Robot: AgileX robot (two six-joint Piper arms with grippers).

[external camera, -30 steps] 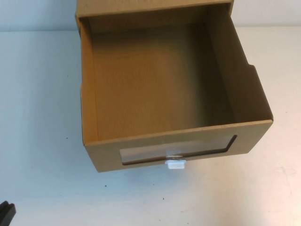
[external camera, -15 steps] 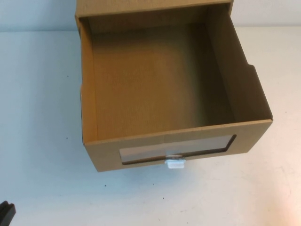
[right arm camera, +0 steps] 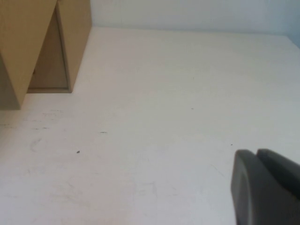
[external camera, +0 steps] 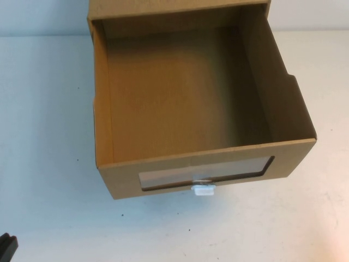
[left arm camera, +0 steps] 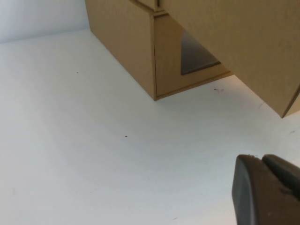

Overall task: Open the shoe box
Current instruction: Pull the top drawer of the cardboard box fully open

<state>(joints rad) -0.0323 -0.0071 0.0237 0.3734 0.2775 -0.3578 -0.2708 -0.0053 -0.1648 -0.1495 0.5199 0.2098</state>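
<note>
Where the high camera looks down on the shoe box [external camera: 163,8] at the middle of the table [external camera: 49,109], its drawer [external camera: 122,183] stands pulled out toward the near side, brown floor showing, with a clear window [external camera: 207,172] and a white pull tab [external camera: 203,189] on the front. Of the arms, that view catches only a dark corner at the near left edge. Each wrist camera supplies the rest: the left gripper [left arm camera: 258,160] hangs low over the table left of the box, jaws clenched on nothing, and the right gripper [right arm camera: 255,153] hangs low on the box's right, jaws pressed together, well apart from the cardboard.
</note>
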